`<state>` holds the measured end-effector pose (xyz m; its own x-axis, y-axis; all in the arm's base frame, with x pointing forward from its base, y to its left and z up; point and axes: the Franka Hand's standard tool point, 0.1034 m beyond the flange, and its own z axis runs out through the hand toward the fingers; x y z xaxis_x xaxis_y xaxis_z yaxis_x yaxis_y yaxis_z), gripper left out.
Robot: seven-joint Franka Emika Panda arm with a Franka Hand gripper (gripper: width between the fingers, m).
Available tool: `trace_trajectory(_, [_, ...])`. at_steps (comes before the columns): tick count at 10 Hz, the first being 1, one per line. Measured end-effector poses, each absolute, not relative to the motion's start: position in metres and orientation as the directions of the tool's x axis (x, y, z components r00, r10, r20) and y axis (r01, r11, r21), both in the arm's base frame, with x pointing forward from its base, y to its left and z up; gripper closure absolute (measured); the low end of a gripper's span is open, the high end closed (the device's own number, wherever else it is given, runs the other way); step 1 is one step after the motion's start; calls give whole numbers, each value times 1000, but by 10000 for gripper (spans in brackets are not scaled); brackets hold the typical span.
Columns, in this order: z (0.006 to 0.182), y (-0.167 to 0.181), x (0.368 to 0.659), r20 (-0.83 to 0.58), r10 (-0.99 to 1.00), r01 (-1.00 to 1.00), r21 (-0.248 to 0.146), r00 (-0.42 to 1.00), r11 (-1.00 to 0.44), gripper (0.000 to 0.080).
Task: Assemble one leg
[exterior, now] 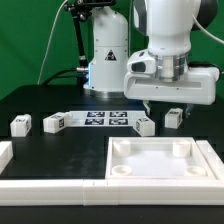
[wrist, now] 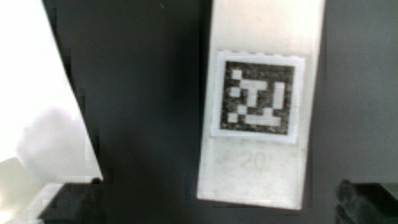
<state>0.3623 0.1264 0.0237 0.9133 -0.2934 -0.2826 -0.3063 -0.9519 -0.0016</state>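
In the exterior view, the gripper [exterior: 168, 108] is held wide open and empty above the bench [exterior: 40, 100], with a leg [exterior: 174, 118] lying just below it. In the wrist view, a tagged leg [wrist: 260, 110] is seen on the bench between the spread fingertips [wrist: 64, 200], untouched.

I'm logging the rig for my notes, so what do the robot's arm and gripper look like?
The arm is glossy white, built of rounded, bulbous segments with a grey ring above the wrist. The gripper has a wide, boxy, pale grey body and two short dark fingers. Dark cables sit to the left of the white base behind. No lettering is legible.
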Motion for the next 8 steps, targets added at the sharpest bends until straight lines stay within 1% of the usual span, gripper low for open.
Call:
trace_trajectory(1, [23,128,363,-346,-292,-310,2,892,-951,151])
trace_trajectory(2, [23,128,359,-439,-276,-303,10,855,-953,151])
trace_trajectory(3, [23,128,360,-488,-268,-300,12,831,-954,151])
trace_trajectory(5, [30,130,359,-645,-246,-301,27,723,-953,151])
trace_trajectory(8, [29,131,357,-793,-212,-288,49,571,-956,151])
